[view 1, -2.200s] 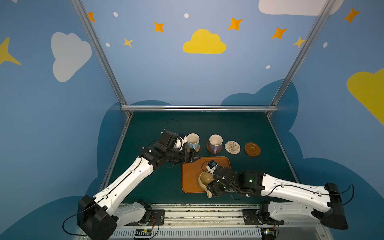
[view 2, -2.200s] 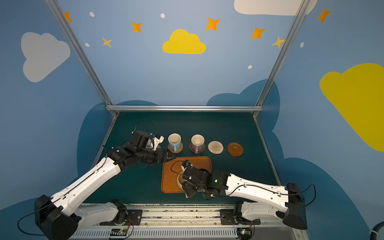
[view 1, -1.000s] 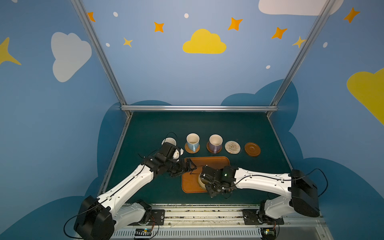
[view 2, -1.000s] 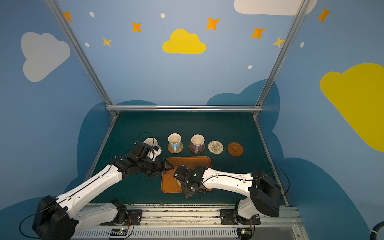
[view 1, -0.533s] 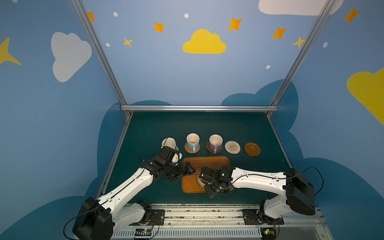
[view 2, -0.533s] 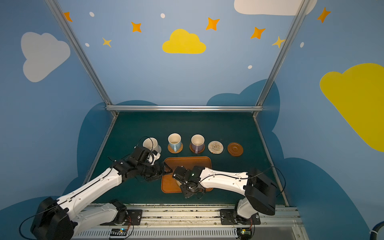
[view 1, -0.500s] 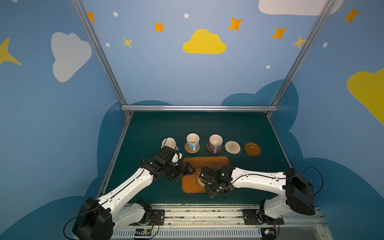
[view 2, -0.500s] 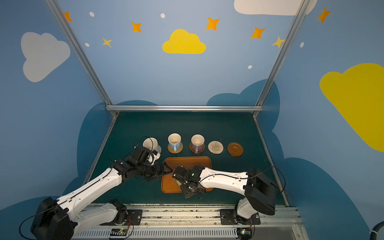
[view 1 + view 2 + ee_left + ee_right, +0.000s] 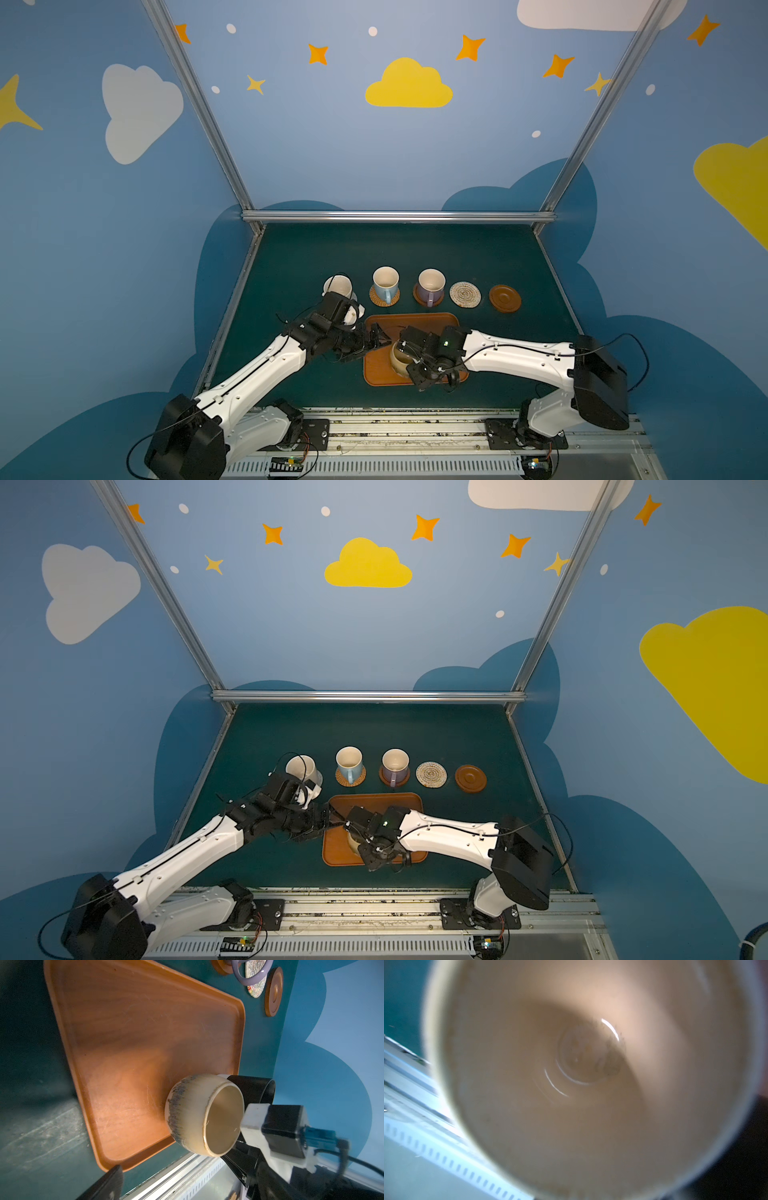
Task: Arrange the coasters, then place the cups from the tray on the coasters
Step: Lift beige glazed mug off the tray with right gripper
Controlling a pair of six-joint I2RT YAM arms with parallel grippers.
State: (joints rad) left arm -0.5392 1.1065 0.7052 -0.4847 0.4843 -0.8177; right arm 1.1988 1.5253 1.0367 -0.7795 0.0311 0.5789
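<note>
The squat yellow-beige cup (image 9: 400, 360) (image 9: 193, 1113) stands on the orange-brown tray (image 9: 376, 374) (image 9: 135, 1032). My right gripper (image 9: 417, 360) is shut on its near side, and the cup's inside (image 9: 581, 1084) fills the right wrist view. The black cup (image 9: 252, 1088) stands just behind it. My left gripper (image 9: 380, 337) hangs open at the tray's left edge, holding nothing. The speckled white cup (image 9: 338, 286) stands behind that arm. The light blue cup (image 9: 385, 282) sits on the rattan coaster (image 9: 384, 298). The lavender cup (image 9: 431, 284) sits on a wooden coaster (image 9: 417, 298).
The beige spiral rope coaster (image 9: 465, 294) and a brown wooden coaster (image 9: 504, 298) lie bare at the right end of the row. The metal rail (image 9: 395, 419) runs along the front edge close to the tray. Both arms meet over the tray's front half.
My right gripper's jaws have closed on the yellow-beige cup. My left arm has drawn back from the white cup toward the tray's left edge, still open.
</note>
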